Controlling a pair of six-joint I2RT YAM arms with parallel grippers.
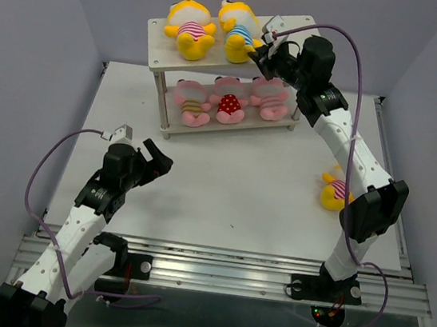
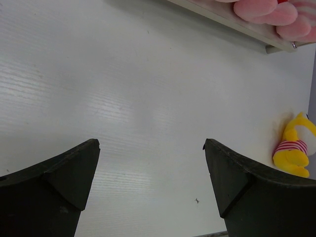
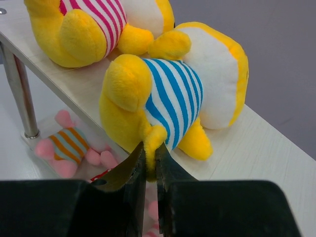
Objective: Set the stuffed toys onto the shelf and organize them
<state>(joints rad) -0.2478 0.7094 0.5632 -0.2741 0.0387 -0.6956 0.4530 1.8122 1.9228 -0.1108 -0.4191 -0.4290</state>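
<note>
Right gripper on plush blue-striped toy

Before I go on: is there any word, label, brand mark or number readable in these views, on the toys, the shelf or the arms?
No readable text in any view.
The blue-striped yellow toy and the other stuffed toys show only stripes or dots, with no lettered tag in sight.
The shelf is plain.
The left arm and right arm show no legible marking.
</note>
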